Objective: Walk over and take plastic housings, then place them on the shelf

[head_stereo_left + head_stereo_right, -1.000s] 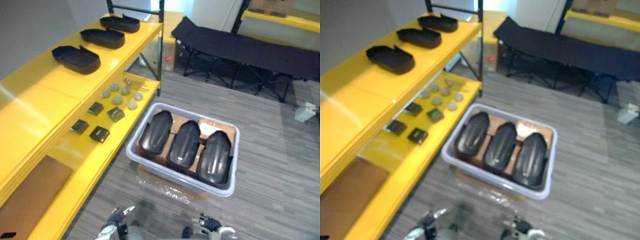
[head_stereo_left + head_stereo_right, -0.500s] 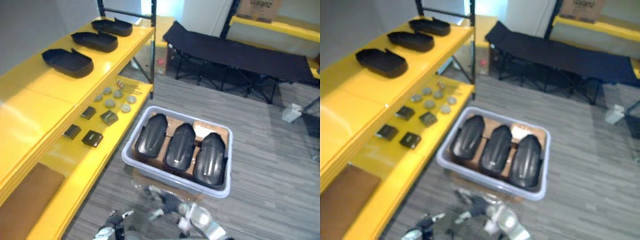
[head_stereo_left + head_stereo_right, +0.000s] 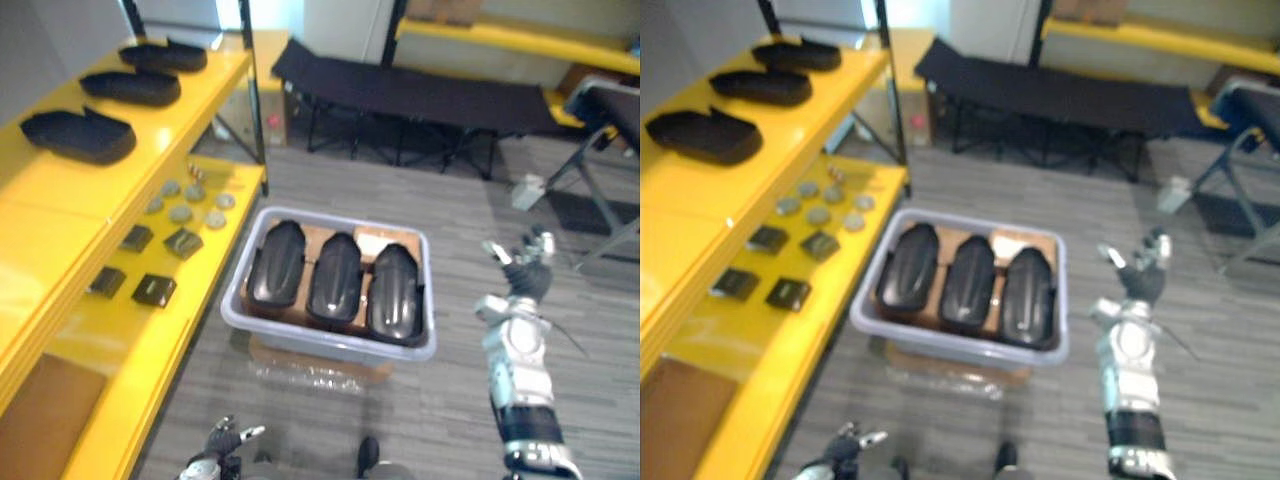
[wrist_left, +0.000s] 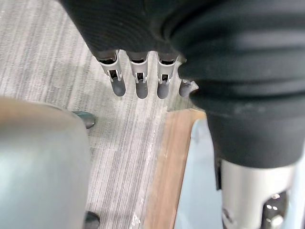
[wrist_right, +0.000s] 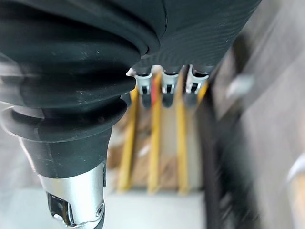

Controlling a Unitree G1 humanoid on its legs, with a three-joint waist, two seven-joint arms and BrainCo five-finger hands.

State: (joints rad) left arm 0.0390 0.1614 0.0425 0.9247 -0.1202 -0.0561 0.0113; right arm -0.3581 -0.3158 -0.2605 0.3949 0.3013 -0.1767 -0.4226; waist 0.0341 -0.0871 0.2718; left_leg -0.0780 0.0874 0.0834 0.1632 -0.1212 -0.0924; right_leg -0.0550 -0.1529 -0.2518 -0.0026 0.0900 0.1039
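Black plastic housings (image 3: 336, 280), three of them, are lying side by side in a pale grey bin (image 3: 330, 345) that is standing on a cardboard box (image 3: 300, 360) on the floor, just beside the yellow shelf (image 3: 60, 205). Their rounded backs are facing up, and the long axis of each one is running from the near wall of the bin to the far wall, away from the robot, with the neighbours touching or almost touching. Three more housings (image 3: 78, 135) are already lying on the top board of the shelf, hollow side up, with the long axis going across the board. The right hand (image 3: 525, 272) is hovering to the right of the bin, well apart from the housings, with its fingers (image 5: 169, 88) loose and spread, grasping nothing. The left hand (image 3: 222, 440) is hanging low near the robot, and its fingers (image 4: 138, 81) are also straight and empty. I am judging that the picking is not yet begun. The danger is mostly in the grasp: the backs are looking smooth and curved, so the fingers may be slipping off, and the tight packing is leaving little room to go between two housings. A hand coming too low could also be hitting the rim and pushing the bin on its box.
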